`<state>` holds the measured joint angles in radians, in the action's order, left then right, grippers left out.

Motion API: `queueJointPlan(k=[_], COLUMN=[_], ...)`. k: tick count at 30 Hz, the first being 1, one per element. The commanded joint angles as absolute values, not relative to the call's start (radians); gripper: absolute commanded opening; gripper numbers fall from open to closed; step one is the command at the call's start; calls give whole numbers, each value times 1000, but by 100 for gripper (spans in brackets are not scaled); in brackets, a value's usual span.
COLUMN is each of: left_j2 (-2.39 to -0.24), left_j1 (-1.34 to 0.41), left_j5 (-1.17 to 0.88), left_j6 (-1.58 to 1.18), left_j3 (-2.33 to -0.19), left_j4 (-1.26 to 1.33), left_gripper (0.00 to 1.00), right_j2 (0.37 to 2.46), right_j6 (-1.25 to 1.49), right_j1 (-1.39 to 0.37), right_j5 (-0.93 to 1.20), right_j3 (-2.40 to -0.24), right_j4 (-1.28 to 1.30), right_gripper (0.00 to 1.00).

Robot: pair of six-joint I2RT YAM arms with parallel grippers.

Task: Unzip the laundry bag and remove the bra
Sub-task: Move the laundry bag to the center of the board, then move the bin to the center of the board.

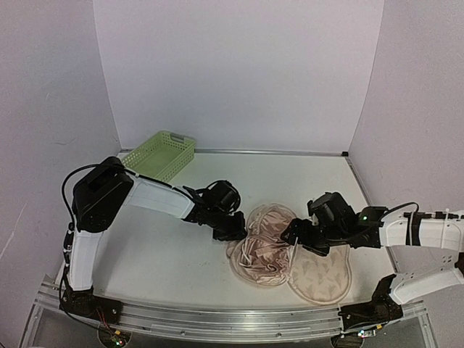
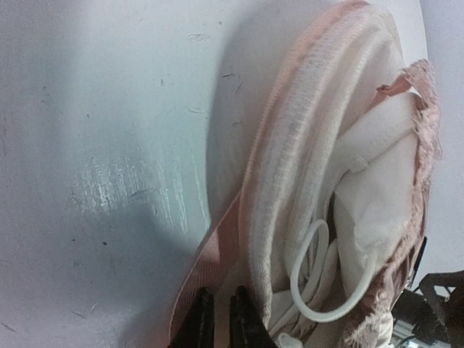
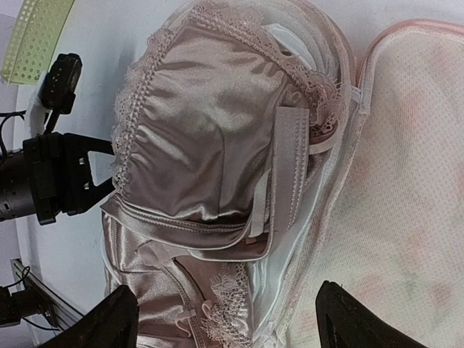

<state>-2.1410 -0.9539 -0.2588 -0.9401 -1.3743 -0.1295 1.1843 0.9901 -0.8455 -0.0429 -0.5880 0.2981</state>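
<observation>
The bag (image 1: 322,279) lies unzipped on the table (image 1: 159,261) with the bra (image 1: 262,246) in its left half, your right gripper (image 1: 293,238) spread wide above it, and your left gripper (image 1: 235,233) narrowed at its rim, grasp impossible to tell.

The left arm (image 1: 156,196) reaches forward and bends inward, the left tool (image 1: 230,230) held low, its fingers (image 2: 199,322) pinched nearly together on the laundry bag (image 2: 290,145) rim. The right arm (image 1: 420,232) stretches leftward, the right tool (image 1: 296,236) low, jaws spread wide.
</observation>
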Motion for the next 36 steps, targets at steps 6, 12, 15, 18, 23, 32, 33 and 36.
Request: queueJointPlan(k=[6, 12, 15, 18, 23, 32, 33, 36], left_j2=[-1902, -1773, -1723, -1692, -1676, -1704, -1713, -1745], left_j1=[-878, -789, -729, -664, -551, -371, -362, -335], left_j5=[-134, -71, -26, 13, 54, 94, 117, 194], left_j6=[-828, -770, -732, -697, -633, -475, -456, -395], left_j3=[-1367, -1362, -1367, -1384, -1421, -1550, -1566, -1610], left_j4=[-292, -369, -408, -443, -500, -568, -575, -583], left_gripper=[23, 40, 49, 55, 60, 66, 67, 72], right_j2=[1154, 1149, 1154, 1163, 1175, 1173, 1173, 1173], right_j6=[975, 946, 932, 920, 907, 880, 878, 872], right_j1=[-841, -841, -842, -841, -842, -842, -842, -842], right_j5=[-119, -176, -190, -200, -203, -214, -214, -217], right_j3=[-663, -703, -719, -729, -741, -742, -742, -744], right_j4=[287, 318, 326, 330, 334, 335, 335, 335], right_gripper=[86, 87, 87, 88, 88, 89, 89, 90])
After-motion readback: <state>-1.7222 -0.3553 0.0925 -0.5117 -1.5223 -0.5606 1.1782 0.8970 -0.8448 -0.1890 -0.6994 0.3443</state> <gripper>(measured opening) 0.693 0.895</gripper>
